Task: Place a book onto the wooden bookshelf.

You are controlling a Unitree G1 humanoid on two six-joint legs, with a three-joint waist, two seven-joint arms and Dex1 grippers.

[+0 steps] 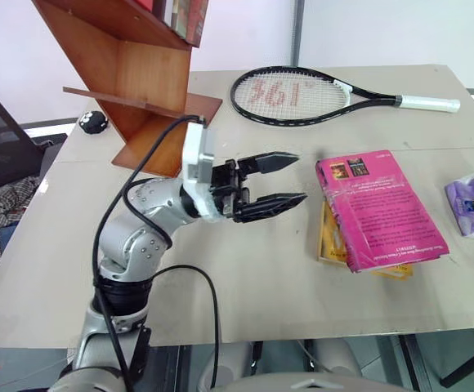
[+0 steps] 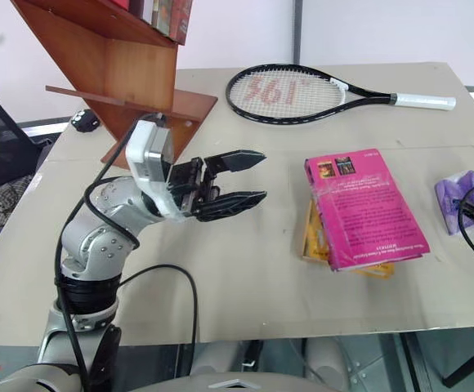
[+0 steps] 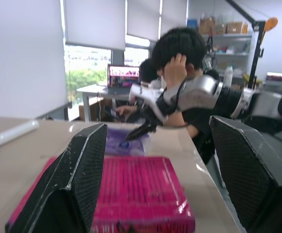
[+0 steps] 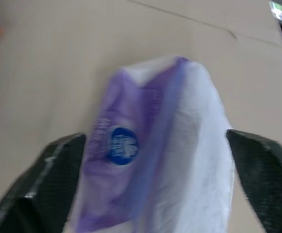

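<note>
The pink book [image 1: 380, 208] lies flat on the table, on top of a yellow book [image 1: 328, 237]. My left gripper [image 1: 282, 180] hovers above the table to the book's left, open and empty, its fingers pointing at the book; in the left wrist view the book [image 3: 131, 194] lies just past the two fingers [image 3: 82, 165]. The wooden bookshelf [image 1: 139, 73] stands at the table's far left corner with several books [image 1: 184, 16] on a slanted board. My right gripper [image 4: 155, 145] is open over a purple tissue pack [image 4: 146, 145], which lies between its spread fingers, not held.
A black tennis racket [image 1: 302, 94] lies across the far side of the table. The purple pack [image 1: 470, 200] is near the right edge. A small black object [image 1: 92, 121] sits beside the shelf. A dark chair [image 1: 0, 139] stands to the left. People [image 3: 180, 73] sit beyond the table.
</note>
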